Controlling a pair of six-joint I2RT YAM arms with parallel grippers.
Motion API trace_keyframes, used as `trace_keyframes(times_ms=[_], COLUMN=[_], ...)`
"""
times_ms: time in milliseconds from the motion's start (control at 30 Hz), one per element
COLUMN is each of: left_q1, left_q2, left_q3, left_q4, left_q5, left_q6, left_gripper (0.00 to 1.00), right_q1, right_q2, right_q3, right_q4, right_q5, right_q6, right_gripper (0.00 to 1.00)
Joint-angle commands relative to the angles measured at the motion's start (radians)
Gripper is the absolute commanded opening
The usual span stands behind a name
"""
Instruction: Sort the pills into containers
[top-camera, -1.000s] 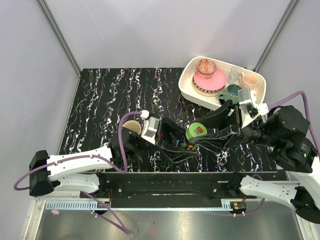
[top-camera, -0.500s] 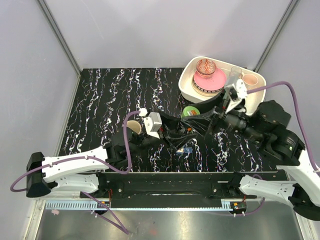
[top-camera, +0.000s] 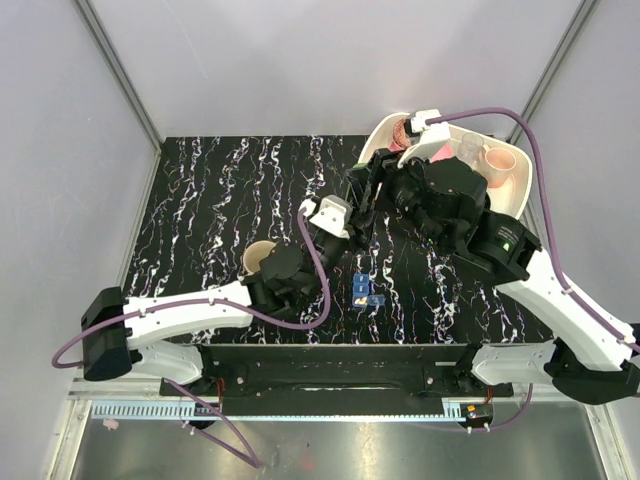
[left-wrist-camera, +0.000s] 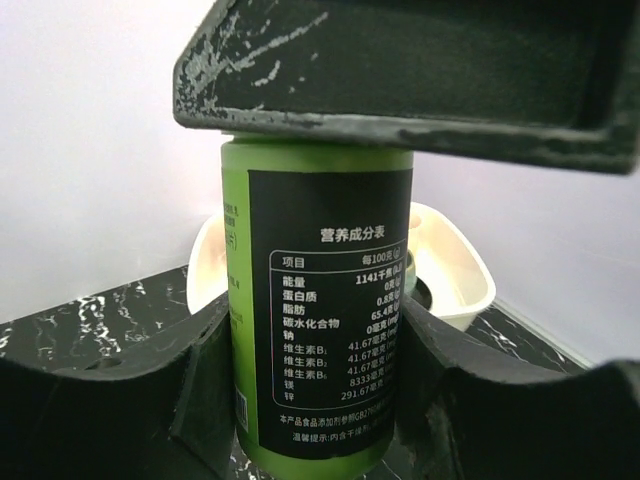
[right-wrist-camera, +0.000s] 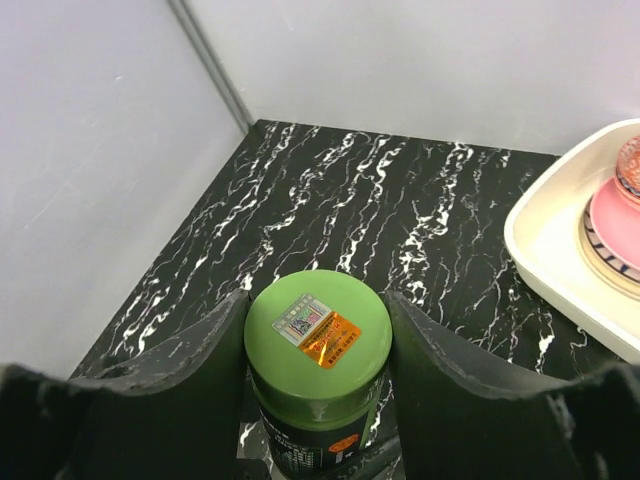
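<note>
You had the green bottle (left-wrist-camera: 318, 300) pinned between both arms above the black marbled tabletop (top-camera: 220, 190). Your left jaws were clenched on its body, one dark finger (left-wrist-camera: 195, 385) pressed to each side of the black label. The label faced the left wrist camera, and the bottle stood upright in that view. Your right jaws were clamped from the side on the green cap (right-wrist-camera: 318, 335), which carried a small orange and white sticker. Their fingers (right-wrist-camera: 205, 370) touched the cap on both sides. The bottle's base was well clear of the tabletop.

The blue pill box (top-camera: 367, 293) lay on the tabletop on the near side of the joined jaws, well apart from the bottle and between your two arms. It was too small in the overhead view to tell how its lids stood.

The beige mug (top-camera: 262, 258) stood just beside your left arm, on its left. The white tray (right-wrist-camera: 545, 235) sat at the far right corner, with a pink plate (right-wrist-camera: 618, 215) inside it.
</note>
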Motion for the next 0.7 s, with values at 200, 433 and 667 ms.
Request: trace_keyframes(times_ms=[200, 433, 667], left_q1=[-0.01, -0.01, -0.01], left_q2=[-0.007, -0.079, -0.234], left_q3=[0.051, -0.03, -0.095], left_q4=[0.156, 0.089, -0.045], left_q5=[-0.077, -0.068, 0.421], left_q6=[0.009, -0.081, -0.21], left_gripper=[0.0, 0.0, 0.0], right_q1=[-0.001, -0.001, -0.001], right_q2=[-0.106, -0.313, -0.437], right_q3=[0.011, -0.171, -0.213], right_q4=[0.121, 0.329, 0.199], right_q5=[0.046, -0.183, -0.481], right_q6=[-0.019, -0.085, -0.194], right_gripper=[0.96, 1.0, 1.0])
